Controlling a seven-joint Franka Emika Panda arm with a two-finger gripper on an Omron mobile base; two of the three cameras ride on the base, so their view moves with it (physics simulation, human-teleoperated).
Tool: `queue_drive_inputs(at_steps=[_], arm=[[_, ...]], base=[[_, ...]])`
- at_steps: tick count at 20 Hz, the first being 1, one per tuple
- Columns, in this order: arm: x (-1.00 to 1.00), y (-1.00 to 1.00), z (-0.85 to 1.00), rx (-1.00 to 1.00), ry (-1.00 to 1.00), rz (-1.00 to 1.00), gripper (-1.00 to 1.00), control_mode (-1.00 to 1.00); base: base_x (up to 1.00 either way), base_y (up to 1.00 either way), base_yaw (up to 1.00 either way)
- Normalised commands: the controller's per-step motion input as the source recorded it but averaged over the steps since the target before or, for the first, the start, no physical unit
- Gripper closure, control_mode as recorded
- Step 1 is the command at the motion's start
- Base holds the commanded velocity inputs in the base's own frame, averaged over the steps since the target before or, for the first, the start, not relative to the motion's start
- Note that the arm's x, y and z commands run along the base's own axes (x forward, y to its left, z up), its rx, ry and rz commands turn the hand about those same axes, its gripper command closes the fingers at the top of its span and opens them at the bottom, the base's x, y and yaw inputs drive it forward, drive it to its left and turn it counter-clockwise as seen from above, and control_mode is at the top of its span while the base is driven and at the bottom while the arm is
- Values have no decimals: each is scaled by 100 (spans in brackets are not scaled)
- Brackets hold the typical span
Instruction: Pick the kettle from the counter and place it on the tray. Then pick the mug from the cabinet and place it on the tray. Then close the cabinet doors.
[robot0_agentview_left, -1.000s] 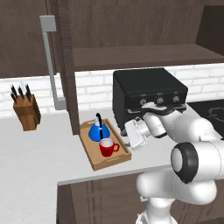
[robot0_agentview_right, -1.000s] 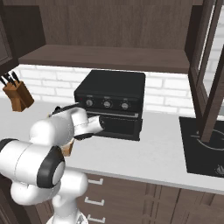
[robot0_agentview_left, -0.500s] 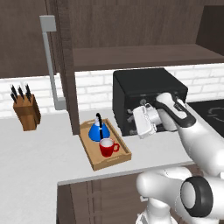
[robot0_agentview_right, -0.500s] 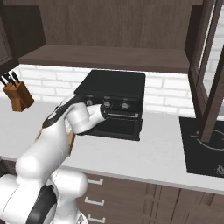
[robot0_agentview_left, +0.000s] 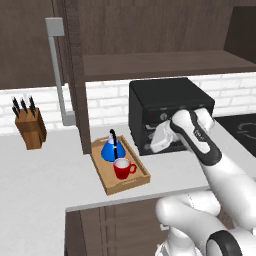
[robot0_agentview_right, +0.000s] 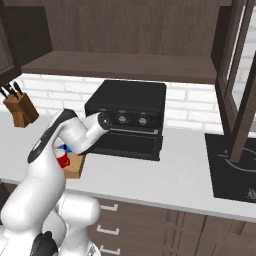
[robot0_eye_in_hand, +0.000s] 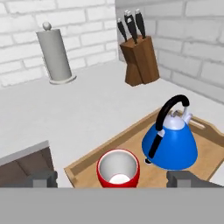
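The gripper (robot0_eye_in_hand: 111, 178) is hanging wide open and empty at the frame's bottom, in front of the oven. Mug and blue kettle (robot0_eye_in_hand: 170, 141) are standing side by side on the wooden tray (robot0_eye_in_hand: 113, 146), centre-right.

Text: none can be read.
Oven (robot0_agentview_left: 167, 107) front: round knobs, any marks too small to tell.
Kettle (robot0_eye_in_hand: 171, 141), mug (robot0_eye_in_hand: 118, 168), tray (robot0_eye_in_hand: 92, 159): plain surfaces.
Knife block (robot0_eye_in_hand: 140, 61): plain wood.
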Motion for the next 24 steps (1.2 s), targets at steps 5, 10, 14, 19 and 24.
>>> queue_drive_inputs(at_steps=[5, 10, 14, 19, 24], arm=[[-7, 0, 0, 0, 0, -3, -100, -100], [-15, -1, 0, 0, 13, -27, -100, -100], [-15, -42, 0, 0, 22, -29, -100, -100], [-14, -39, 0, 0, 9, -19, -100, -100], [-1, -17, 0, 0, 7, -18, -100, -100]], base=[[0, 0, 0], [0, 0, 0], [0, 0, 0], [0, 0, 0], [0, 0, 0]])
